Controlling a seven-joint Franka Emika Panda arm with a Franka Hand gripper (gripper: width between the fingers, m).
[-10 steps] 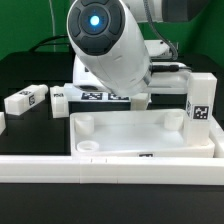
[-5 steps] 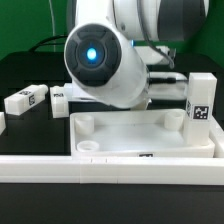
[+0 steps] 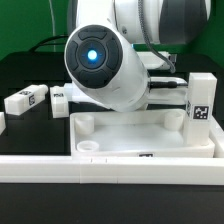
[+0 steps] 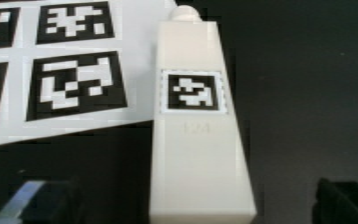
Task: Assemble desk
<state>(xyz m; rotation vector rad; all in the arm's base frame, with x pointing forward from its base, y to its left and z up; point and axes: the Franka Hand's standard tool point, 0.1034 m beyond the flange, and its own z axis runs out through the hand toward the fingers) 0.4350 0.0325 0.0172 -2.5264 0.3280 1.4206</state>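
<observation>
Wrist view: 1 white square-section leg lies flat on the black table, w/ a small black-and-white tag on its upper face & a narrower rounded tip at the far end. It runs right along the edge of the marker board; can't tell if it overlaps it. The gripper is spread wide, 1 dark fingertip on each side of the leg's near end, clear of it, gripping nothing.

Ext. view: the desk top, a white tray w/ raised rim & corner sockets, sits front & centre. An upright leg w/ a tag stands at its near corner on the ext. view's right. A side leg & a 2nd tagged piece lie on the table toward the ext. view's left, apart from the tray.

Vs 1 s ago, the arm has dropped lower, hiding board tags that showed then. Almost no change from 0.5 s ago. Loose parts haven't moved.

Surface: matte black tabletop, w/ a white border rail along the front. Green backdrop behind.
</observation>
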